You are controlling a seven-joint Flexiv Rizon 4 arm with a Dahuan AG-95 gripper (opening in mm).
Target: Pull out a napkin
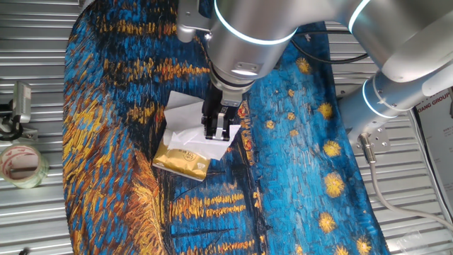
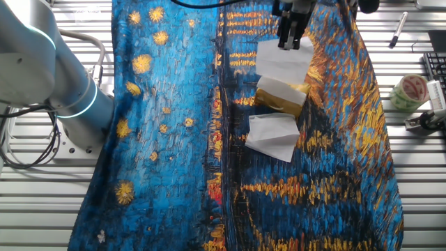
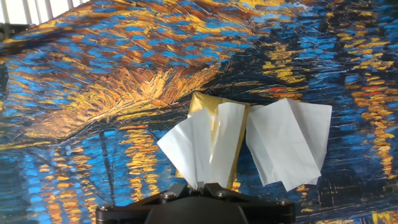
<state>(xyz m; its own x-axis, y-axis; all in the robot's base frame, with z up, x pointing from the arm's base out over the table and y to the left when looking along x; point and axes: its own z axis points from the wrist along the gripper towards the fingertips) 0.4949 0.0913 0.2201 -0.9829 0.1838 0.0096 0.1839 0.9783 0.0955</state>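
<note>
Gripping a white napkin (image 3: 205,146) hanging free above a gold tissue pack (image 1: 182,159) on a painted blue and gold cloth (image 1: 297,156).

Hanging above the pack with the gripper (image 1: 220,127) pointing down, jaws pinched narrow on the upper edge of the napkin, as seen in the hand view where the sheet is running up between the fingertips. Fanning out below the grip, creased and soft, its lower end hanging loose above the pack. Lying flat just right of the pack in the hand view, a second white sheet (image 3: 286,142), not touched. Looking feather-light, limp and easy to tear, so likely needing a hold near the bunched middle fold rather than a loose corner, and a gentle touch.
</note>
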